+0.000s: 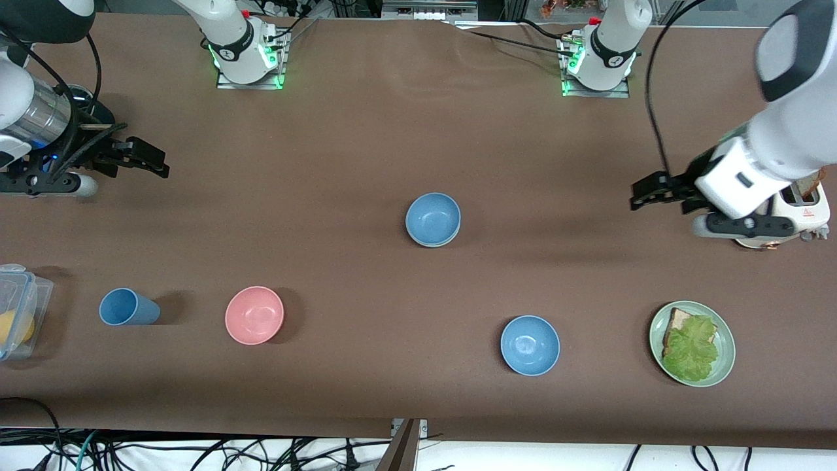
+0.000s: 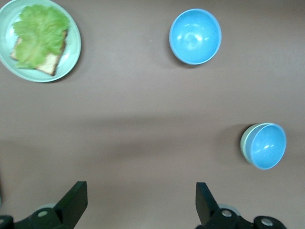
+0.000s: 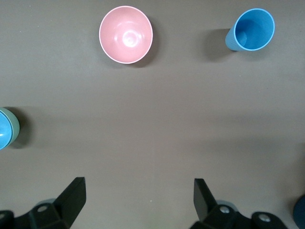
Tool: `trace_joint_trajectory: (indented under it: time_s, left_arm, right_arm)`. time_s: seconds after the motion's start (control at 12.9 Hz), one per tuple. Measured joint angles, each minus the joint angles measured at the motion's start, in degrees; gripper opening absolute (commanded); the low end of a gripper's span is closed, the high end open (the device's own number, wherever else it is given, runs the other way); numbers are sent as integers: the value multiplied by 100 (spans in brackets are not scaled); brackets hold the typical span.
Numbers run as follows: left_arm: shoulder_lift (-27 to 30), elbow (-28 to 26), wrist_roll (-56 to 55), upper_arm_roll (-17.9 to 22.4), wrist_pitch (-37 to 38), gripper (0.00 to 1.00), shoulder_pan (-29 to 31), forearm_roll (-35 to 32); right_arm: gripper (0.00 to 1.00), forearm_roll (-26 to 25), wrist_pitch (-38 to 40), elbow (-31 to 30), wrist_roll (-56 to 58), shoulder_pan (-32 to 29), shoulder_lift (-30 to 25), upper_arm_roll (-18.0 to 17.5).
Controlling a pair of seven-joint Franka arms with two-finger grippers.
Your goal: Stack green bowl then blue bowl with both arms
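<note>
Nearest the front camera, a row of things runs along the table. At the left arm's end sits a green plate [image 1: 725, 356] with bread and lettuce [image 1: 692, 345] on it. Next along is a glossy sky-blue bowl [image 1: 530, 345], upright and alone. Toward the right arm's end come a pink bowl [image 1: 254, 314], then a blue cup [image 1: 128, 307], and at the table's edge a clear box [image 1: 19, 307] with something yellow inside, partly cut off.

Farther from the camera, near the middle of the table, the blue bowl [image 1: 433, 218] sits nested in the green bowl [image 1: 427, 243]; only a thin pale green rim shows under it. In the left wrist view that rim [image 2: 245, 143] shows clearly beside the blue one [image 2: 267, 145]. The stack stands apart from everything else, roughly between the two arms' reach.

The left gripper [image 1: 644, 195] hangs over bare table at the left arm's end, its fingers spread wide and holding nothing. A white toaster [image 1: 801, 212] stands just beside it, partly hidden by the arm.

The right gripper [image 1: 149, 161] hangs over bare table at the right arm's end, fingers also wide apart and holding nothing.

Both bases stand farthest from the camera.
</note>
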State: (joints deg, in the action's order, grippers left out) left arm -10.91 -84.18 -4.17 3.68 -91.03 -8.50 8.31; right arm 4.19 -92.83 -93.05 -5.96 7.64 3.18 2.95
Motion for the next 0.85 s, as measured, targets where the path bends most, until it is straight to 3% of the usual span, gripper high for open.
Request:
trace_joint_trajectory:
  time_s: [0.23,0.85]
  left_arm:
    - [87,0,310,-12,393,100,276,-10]
    - [82,32,325,-109,571,100,266,-165]
  right_arm:
    - [100,0,0,3,0,0,-2,0]
    - [100,0,25,30,1,0,-20,-7]
